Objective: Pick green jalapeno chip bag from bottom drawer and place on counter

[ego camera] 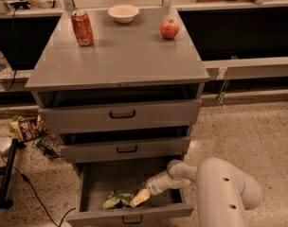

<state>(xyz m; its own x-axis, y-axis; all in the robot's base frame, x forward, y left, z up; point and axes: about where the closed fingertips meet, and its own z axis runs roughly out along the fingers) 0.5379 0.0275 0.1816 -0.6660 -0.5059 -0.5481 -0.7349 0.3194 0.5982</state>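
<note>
The bottom drawer (87,183) is pulled open below two shallower drawers. The green jalapeno chip bag (114,200) lies crumpled on its floor near the front. My gripper (139,197) reaches into the drawer from the right and its pale tip sits right against the bag's right end. The white arm (220,188) curves in from the lower right. The counter (120,56) is the grey top of the cabinet.
On the counter stand a red soda can (82,28), a white bowl (123,13) and a red apple (169,29). Brown snack packets (25,128) and cables lie on the floor at the left. A black stand leg (5,174) is at the far left.
</note>
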